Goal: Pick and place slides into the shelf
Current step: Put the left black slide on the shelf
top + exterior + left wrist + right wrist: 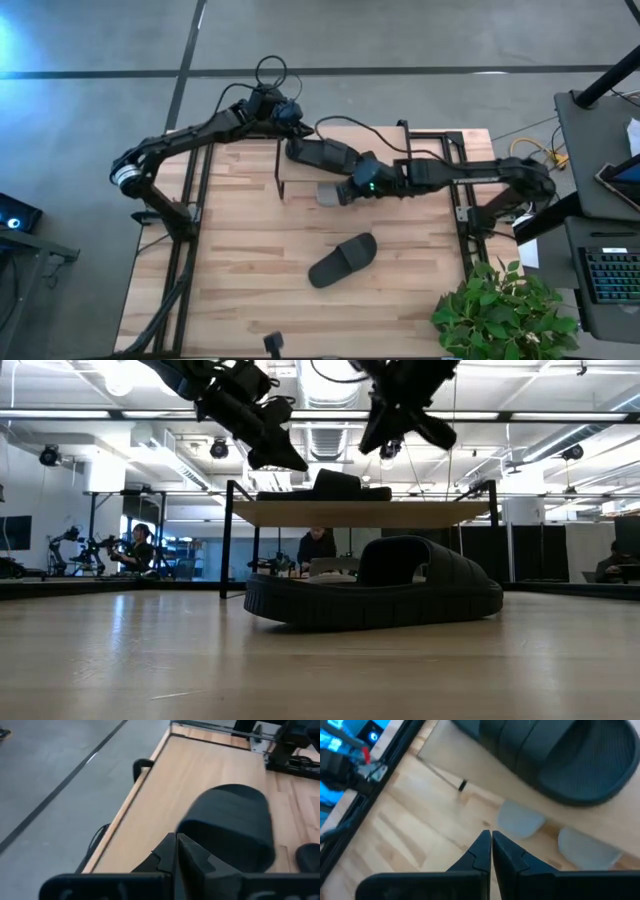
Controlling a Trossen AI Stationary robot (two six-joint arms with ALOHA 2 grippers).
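Note:
One black slide (pixel 325 155) lies flat on the shelf (pixel 300 182) top board, also visible in the low view (pixel 335 485). Two light grey slides (pixel 520 820) (pixel 587 847) peek out from under the shelf's near edge. The other black slide (pixel 343 260) lies sole down on the table, nearer the near edge. My left gripper (pixel 176 845) is shut and hovers just above the far-left end of the shelved black slide (pixel 235 825). My right gripper (pixel 491 840) is shut and hangs above the shelf's near edge (pixel 360 185).
The shelf stands on thin black legs (pixel 228 540) at the table's far middle. A potted plant (pixel 500 310) sits at the near right corner. Cables (pixel 350 130) run across the far edge. People (pixel 318 545) are in the room behind. Bare tabletop (pixel 220 270) lies to the near left.

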